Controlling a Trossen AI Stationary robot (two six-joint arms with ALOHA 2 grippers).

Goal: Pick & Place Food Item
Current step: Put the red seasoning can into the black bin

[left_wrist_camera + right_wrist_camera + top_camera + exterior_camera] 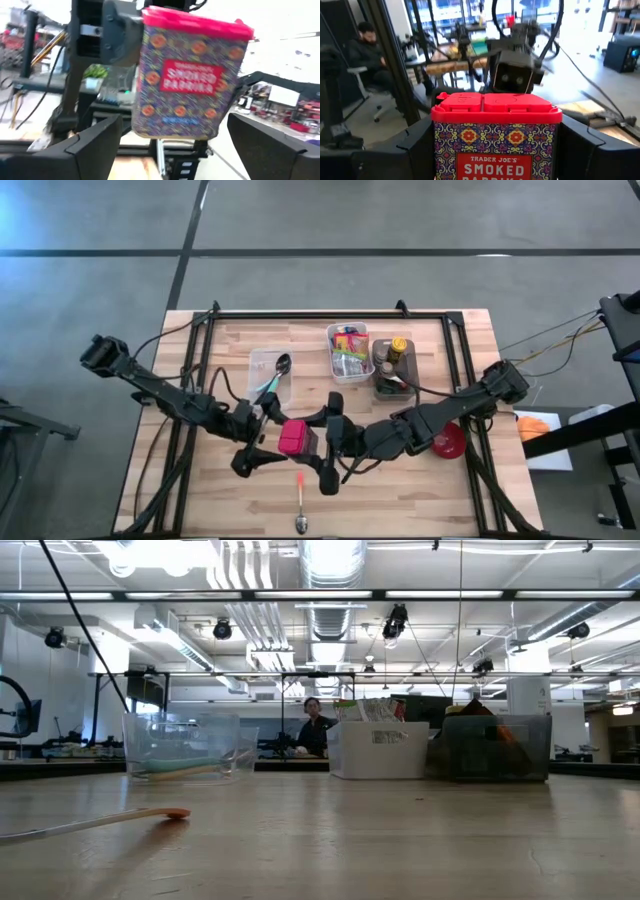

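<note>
A smoked paprika tin (297, 438) with a pink lid and patterned sides hangs above the table's middle, between my two grippers. My right gripper (495, 150) comes from the table's right and is shut on it. From the table's left, my left gripper (262, 442) reaches toward the tin. It is open, and its fingers (95, 145) stand on either side of the tin (187, 80) with a gap on each side. The low view shows neither the tin nor the grippers. My right gripper pinches the tin by its two narrow sides (439, 150), below the pink lid, between its two fingers (412, 150). The fingers come level from the table's right. The tin stands upright in the hold, lid up, lifted clear of the table.
At the back stand a clear tub (270, 370) with a spoon, a white bin (350, 352) of packets and a tub (392, 370) of bottles. A red bowl (447, 442) sits under my right arm. An orange-handled spoon (301, 502) lies by the near edge.
</note>
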